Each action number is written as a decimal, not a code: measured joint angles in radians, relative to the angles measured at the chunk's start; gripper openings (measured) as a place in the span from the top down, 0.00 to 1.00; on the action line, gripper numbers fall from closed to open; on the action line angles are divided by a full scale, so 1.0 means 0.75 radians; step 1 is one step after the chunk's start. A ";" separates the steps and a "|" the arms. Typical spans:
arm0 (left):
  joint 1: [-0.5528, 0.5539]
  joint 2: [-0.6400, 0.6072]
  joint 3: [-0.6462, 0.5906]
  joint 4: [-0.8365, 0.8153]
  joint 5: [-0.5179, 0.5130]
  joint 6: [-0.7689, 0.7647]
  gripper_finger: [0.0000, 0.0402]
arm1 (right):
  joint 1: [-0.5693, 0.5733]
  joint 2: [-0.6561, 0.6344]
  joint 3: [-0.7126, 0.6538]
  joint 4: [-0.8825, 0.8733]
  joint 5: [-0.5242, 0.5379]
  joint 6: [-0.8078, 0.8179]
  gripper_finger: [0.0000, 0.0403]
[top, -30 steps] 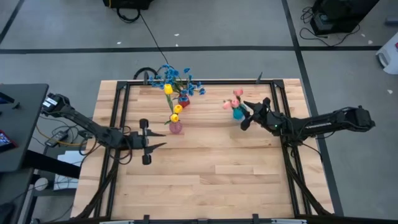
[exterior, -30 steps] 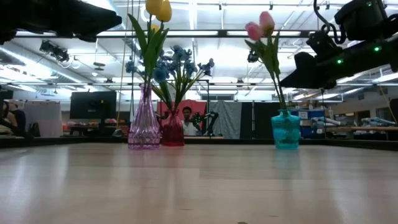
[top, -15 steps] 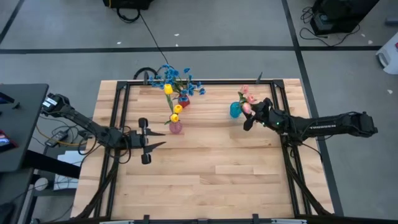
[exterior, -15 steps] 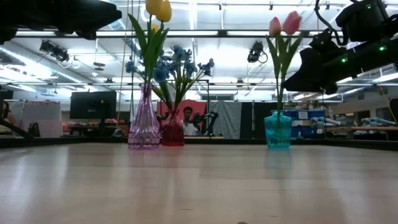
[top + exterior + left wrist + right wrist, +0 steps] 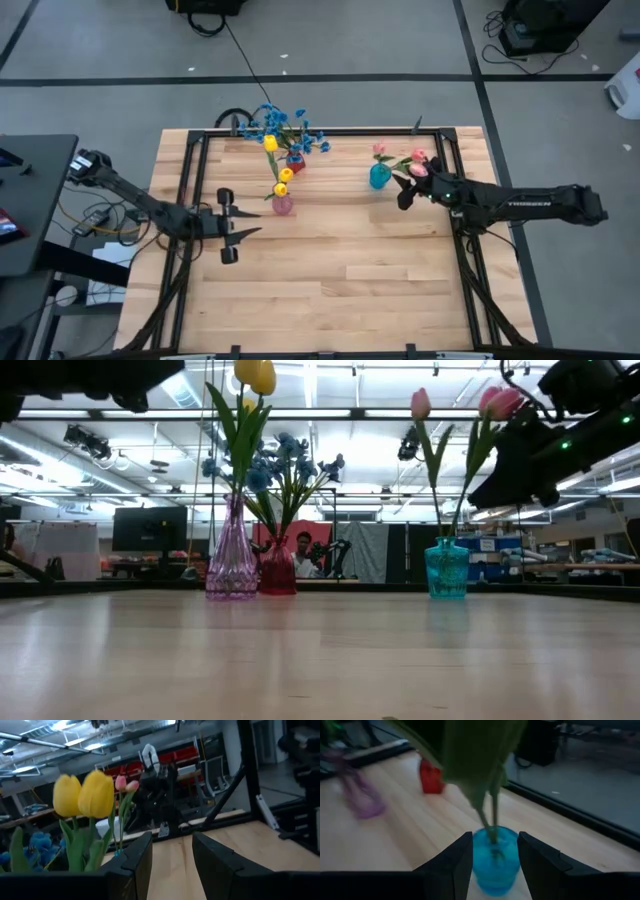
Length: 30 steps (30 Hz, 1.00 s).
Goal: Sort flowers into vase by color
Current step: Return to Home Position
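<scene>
Three vases stand on their bases on the far half of the wooden table. A clear pink vase (image 5: 283, 205) holds yellow tulips (image 5: 255, 375). Behind it, a red vase (image 5: 296, 163) holds blue sprays (image 5: 285, 122). A teal vase (image 5: 379, 177) holds pink tulips (image 5: 421, 402) by their stems, and one bud (image 5: 420, 170) leans out over my right gripper (image 5: 400, 192). That gripper is open just right of the teal vase, which shows between its fingers (image 5: 454, 865) in the right wrist view. My left gripper (image 5: 258, 222) is open and empty, left of the pink vase. My right gripper has a pink tulip's stem and leaves (image 5: 480, 765) hanging close over it. Whether they rest on the fingers cannot be told. The fingers stand apart from the teal vase's body (image 5: 492, 867).
Black frame rails (image 5: 200, 170) run along the table's edges, and a black cable (image 5: 245, 70) leads away at the back. The near half of the tabletop (image 5: 340, 290) is bare wood. A person (image 5: 300, 548) stands in the room far behind the vases.
My right gripper has drawn back toward the table's right edge, turning. The teal vase slid slightly toward the table's left, then stayed. Its pink tulips swung from leaning left to spreading apart, one bud now leaning right over the gripper.
</scene>
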 joint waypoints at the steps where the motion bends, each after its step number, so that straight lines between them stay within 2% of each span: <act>1: -0.011 -0.034 0.000 -0.023 0.000 0.001 0.63 | 0.004 -0.024 -0.004 0.000 -0.019 0.002 0.59; 7: -0.052 -0.207 0.000 -0.197 -0.003 -0.023 0.63 | 0.032 -0.154 -0.027 -0.005 -0.119 -0.001 0.59; 27: -0.109 -0.899 0.000 -0.757 -0.089 -0.060 0.63 | 0.184 -0.654 -0.035 -0.297 -0.064 -0.020 0.59; 30: -0.109 -0.921 -0.001 -0.795 -0.098 -0.077 0.63 | 0.209 -0.732 -0.056 -0.309 -0.066 -0.020 0.59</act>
